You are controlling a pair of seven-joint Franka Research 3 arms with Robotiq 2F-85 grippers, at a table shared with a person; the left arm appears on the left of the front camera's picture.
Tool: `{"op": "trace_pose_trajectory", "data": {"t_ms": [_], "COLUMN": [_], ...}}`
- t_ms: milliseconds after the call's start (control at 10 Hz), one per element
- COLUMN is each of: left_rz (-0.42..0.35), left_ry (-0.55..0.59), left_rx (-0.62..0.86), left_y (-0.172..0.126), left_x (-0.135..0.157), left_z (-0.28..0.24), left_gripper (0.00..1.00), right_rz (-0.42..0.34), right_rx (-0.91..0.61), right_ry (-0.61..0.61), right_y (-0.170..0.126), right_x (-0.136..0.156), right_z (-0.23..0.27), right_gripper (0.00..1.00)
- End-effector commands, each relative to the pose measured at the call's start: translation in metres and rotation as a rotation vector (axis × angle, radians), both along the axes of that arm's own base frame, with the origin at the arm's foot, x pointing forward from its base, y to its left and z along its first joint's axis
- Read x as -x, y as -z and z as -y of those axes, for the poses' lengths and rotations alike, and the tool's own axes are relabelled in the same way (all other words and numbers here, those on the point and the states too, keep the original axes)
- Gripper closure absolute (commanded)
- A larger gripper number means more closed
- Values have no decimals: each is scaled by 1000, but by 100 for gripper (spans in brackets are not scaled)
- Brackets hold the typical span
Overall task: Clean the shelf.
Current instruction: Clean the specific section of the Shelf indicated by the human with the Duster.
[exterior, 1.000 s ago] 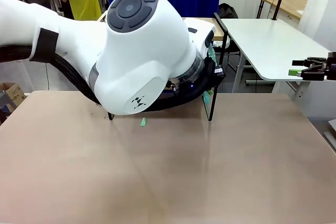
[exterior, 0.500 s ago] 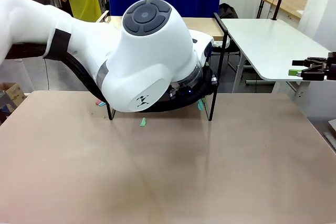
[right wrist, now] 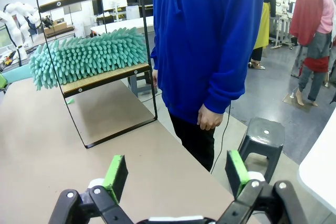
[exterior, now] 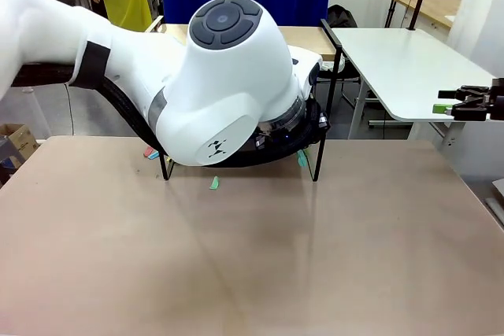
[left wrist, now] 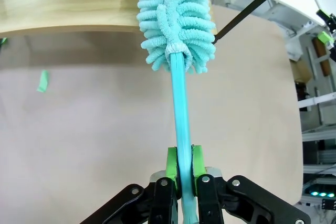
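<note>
Two green pads of my left gripper [left wrist: 181,157] pinch the teal handle of a fluffy teal chenille duster [left wrist: 176,19] lying along the lower board of the two-tier wood-and-black-wire shelf [right wrist: 105,76] on the tan table [exterior: 315,257], while my right gripper [right wrist: 176,169] hangs spread wide and empty, well right of that shelf

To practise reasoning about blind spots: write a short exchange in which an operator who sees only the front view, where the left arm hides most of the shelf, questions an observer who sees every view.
Operator: What is the left tool gripping?
Observer: It is shut on the thin handle of a teal duster.
Operator: Where is the duster's head?
Observer: The fluffy head lies on the lower board of the shelf.
Operator: And the right tool?
Observer: It is open, with nothing between its pads.
</note>
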State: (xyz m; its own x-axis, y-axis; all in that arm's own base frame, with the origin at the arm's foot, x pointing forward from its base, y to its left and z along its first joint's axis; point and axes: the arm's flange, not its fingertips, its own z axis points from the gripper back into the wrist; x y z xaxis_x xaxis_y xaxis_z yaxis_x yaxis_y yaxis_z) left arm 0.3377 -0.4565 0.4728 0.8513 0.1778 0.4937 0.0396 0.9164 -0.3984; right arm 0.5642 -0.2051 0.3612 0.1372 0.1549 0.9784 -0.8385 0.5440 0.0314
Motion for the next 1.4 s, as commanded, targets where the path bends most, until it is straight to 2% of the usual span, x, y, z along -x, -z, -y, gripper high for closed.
{"op": "trace_pose_trajectory", "data": {"t_ms": [0, 900, 1300], "left_rz": [-15, -149, -148], "left_ry": [-28, -60, -125], "left_rx": [-58, -373, -629], "left_y": [-4, -15, -10], "left_x": [-3, 5, 24], "left_z": [-18, -158, -212], "left_gripper": [87, 87, 87], "right_rz": [6, 6, 6], "right_rx": [2, 2, 2], "right_ry": [-3, -3, -3], "right_y": [-4, -4, -4], "right_x": [0, 0, 0], "right_z": [-2, -2, -2], "right_gripper": [0, 0, 0]}}
